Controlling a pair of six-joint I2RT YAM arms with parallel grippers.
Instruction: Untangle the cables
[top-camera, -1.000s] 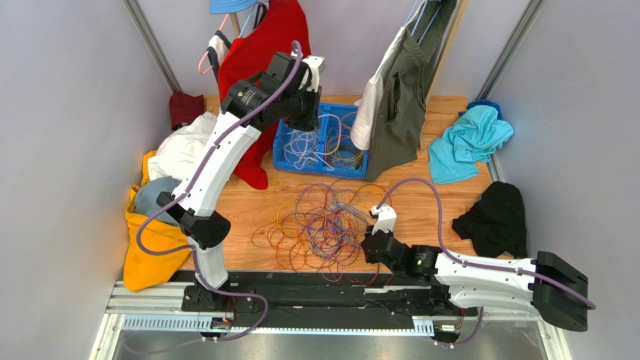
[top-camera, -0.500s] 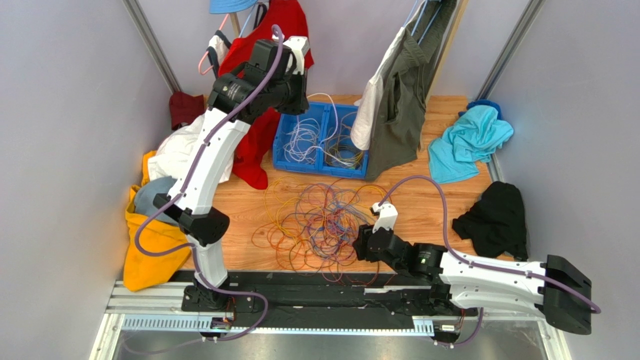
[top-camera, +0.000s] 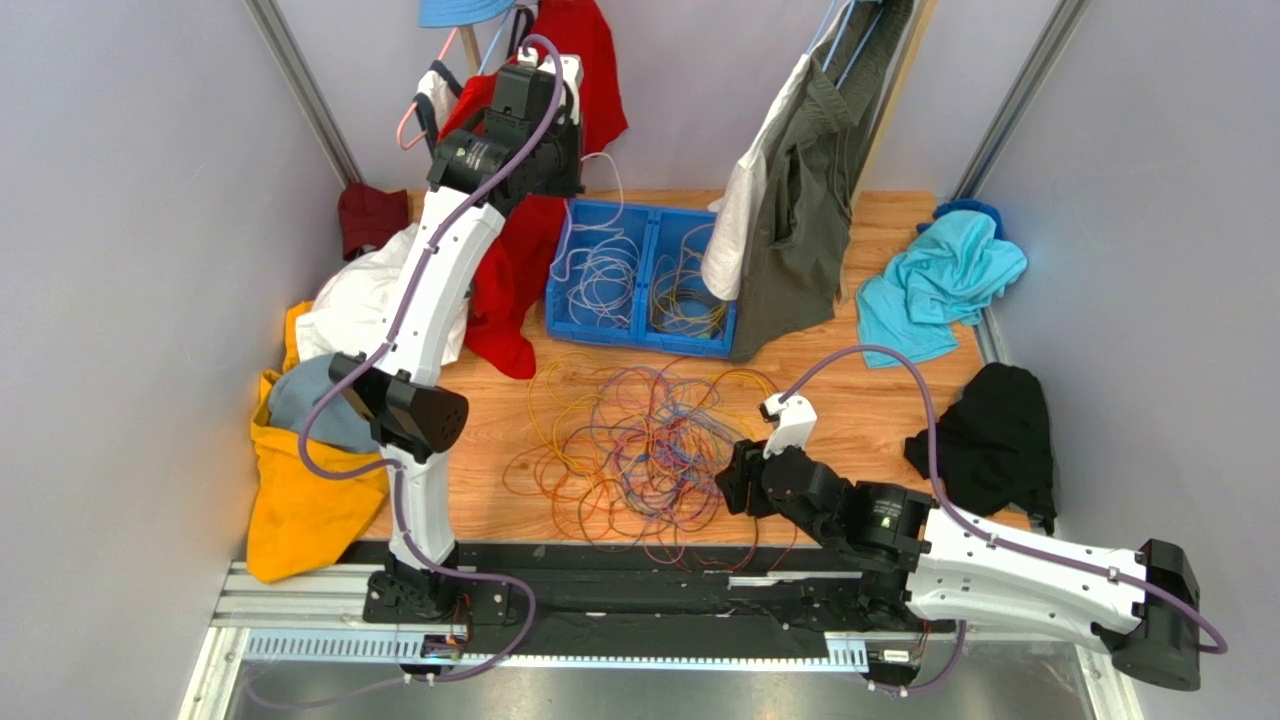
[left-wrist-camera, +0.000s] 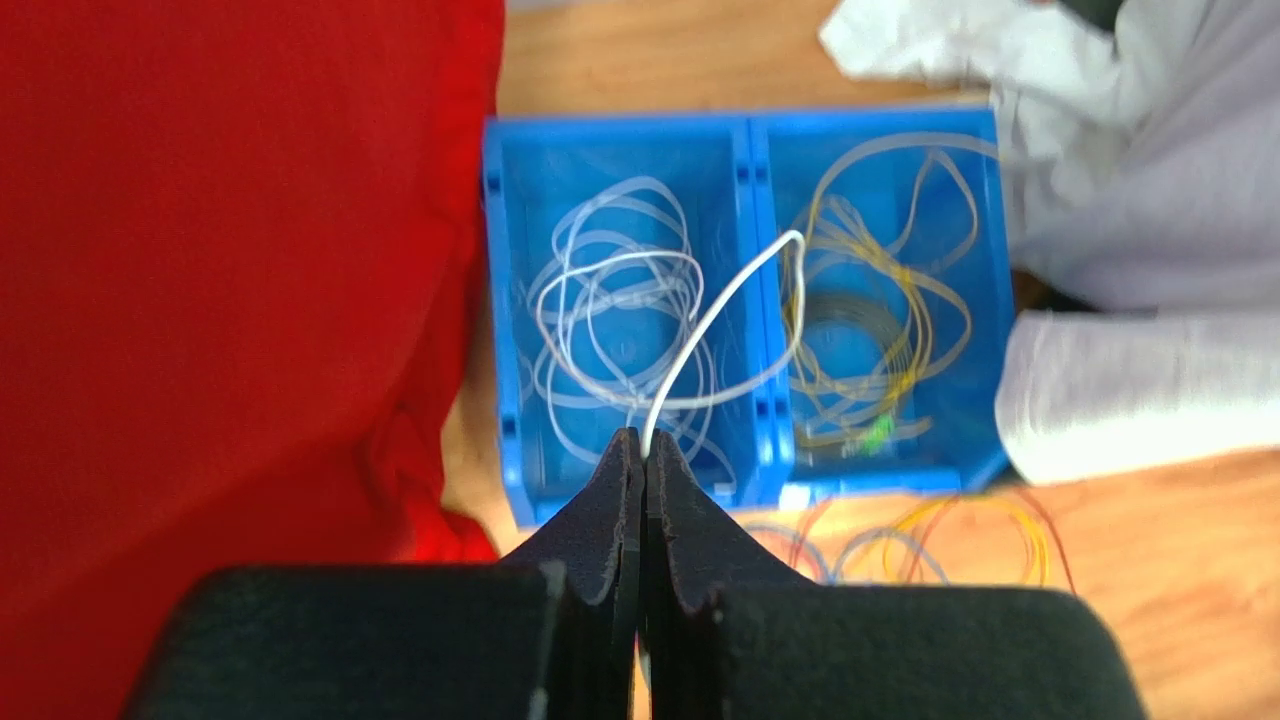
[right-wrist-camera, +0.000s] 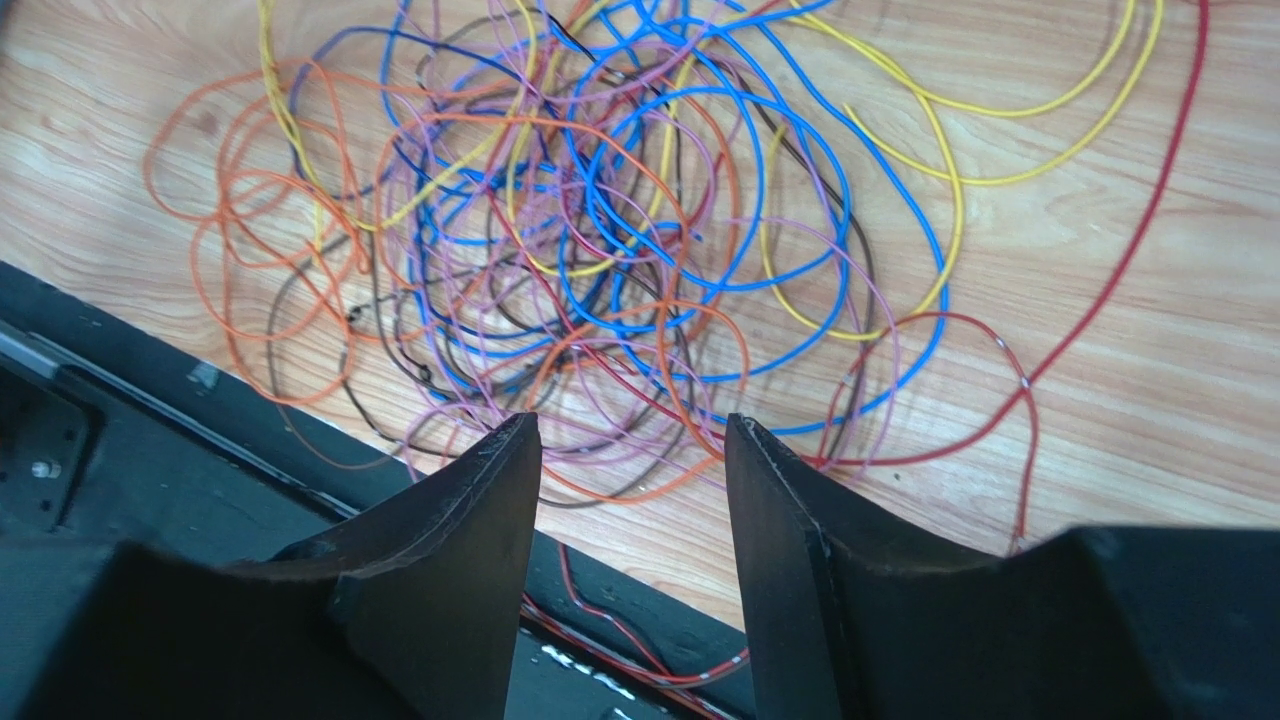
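Observation:
The cables (top-camera: 639, 443) lie in a loose tangle of orange, yellow, purple, blue and red loops on the wooden table, filling the right wrist view (right-wrist-camera: 601, 255). My right gripper (top-camera: 736, 480) (right-wrist-camera: 631, 435) hovers open over the tangle's near right edge, with nothing between its fingers. My left gripper (top-camera: 571, 150) (left-wrist-camera: 645, 443) is raised high above the blue bin (top-camera: 558, 300), shut on a white cable (left-wrist-camera: 721, 308) that trails down into the bin's left compartment. More white cables (left-wrist-camera: 601, 300) lie there. Yellow cables (left-wrist-camera: 872, 345) fill the right compartment.
A red shirt (top-camera: 519, 255) hangs just left of the left gripper; grey and white garments (top-camera: 789, 195) hang right of the bin. Teal cloth (top-camera: 939, 285) and black cloth (top-camera: 992, 435) lie at the right, yellow and white clothes (top-camera: 301, 495) at the left. A black rail (top-camera: 646, 578) borders the tangle.
The left gripper has moved back-left from over the bin, drawing the white cable along. The right gripper has opened and shifted slightly at the tangle's edge.

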